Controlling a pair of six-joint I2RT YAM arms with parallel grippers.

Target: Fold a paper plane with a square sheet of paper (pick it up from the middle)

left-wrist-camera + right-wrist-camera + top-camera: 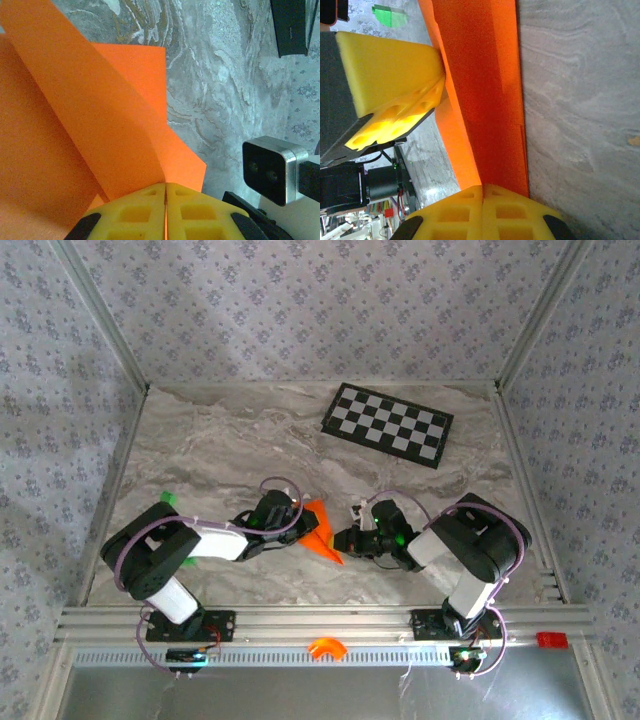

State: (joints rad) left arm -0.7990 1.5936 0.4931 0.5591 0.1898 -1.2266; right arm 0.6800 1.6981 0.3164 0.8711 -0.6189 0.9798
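Observation:
The square sheet of paper (318,530), bright orange and creased into a narrow angular shape, is held above the marble table between both grippers. My left gripper (300,523) is shut on one edge; in the left wrist view the yellow fingertips (145,210) press together with an orange sliver between them, and folded layers of the paper (100,125) rise ahead. From the other side my right gripper (346,540) is shut on it too. In the right wrist view the paper (485,75) runs as a long folded strip into the closed pads (510,210), with the left gripper's yellow fingers (395,90) pinching its far side.
A black and white checkerboard (388,422) lies at the back right of the table (220,440). A tiny green piece (168,498) sits at the left edge. On the front rail are a small orange arch-shaped part (325,647) and a red piece (551,640).

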